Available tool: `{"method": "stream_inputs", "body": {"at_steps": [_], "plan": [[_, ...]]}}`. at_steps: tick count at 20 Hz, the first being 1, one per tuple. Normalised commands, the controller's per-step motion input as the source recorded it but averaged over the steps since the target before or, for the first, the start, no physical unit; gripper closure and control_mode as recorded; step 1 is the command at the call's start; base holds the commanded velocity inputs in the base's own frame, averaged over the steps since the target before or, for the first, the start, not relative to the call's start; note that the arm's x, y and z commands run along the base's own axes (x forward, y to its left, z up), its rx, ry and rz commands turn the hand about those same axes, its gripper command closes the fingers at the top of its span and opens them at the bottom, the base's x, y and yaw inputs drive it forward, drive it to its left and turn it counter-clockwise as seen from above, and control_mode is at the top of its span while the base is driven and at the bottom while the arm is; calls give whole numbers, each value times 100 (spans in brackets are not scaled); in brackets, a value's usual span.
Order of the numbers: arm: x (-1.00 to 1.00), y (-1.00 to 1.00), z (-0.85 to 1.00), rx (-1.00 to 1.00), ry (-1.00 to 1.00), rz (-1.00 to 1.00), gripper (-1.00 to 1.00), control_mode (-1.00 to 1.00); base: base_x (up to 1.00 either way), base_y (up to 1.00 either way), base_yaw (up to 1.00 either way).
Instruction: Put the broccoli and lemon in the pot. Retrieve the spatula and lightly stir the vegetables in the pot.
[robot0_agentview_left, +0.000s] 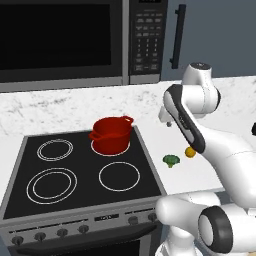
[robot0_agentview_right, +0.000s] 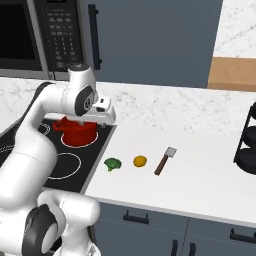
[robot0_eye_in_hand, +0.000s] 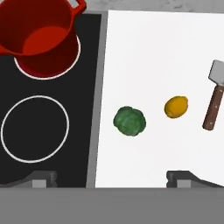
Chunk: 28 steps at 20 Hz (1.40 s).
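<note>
The empty red pot stands on the stove's back right burner, also seen as the pot. On the white counter right of the stove lie the green broccoli, the yellow lemon, and the spatula with a brown handle and grey blade. My gripper hangs high above the stove's right edge, open wide and holding nothing. The broccoli sits just ahead of it between the fingertips.
The black stovetop has several ringed burners and a row of knobs along its front. A microwave hangs above it. A black wire rack stands at the counter's far right. Marble backsplash runs behind.
</note>
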Motion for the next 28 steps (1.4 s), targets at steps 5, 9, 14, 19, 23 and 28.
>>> {"method": "stream_inputs", "body": {"at_steps": [5,9,14,19,23,28], "plan": [[1,-13,-85,-11,6,0,-100,-100,0,0,0],[13,1,-74,-21,3,0,-100,-100,0,0,0],[14,0,-48,-19,0,0,-100,-100,0,0,0],[0,0,-51,-6,1,0,-100,-100,0,0,0],[15,0,-57,-1,5,0,-100,-100,0,0,0],[37,-1,-34,-2,9,0,-100,-100,0,0,0]]}}
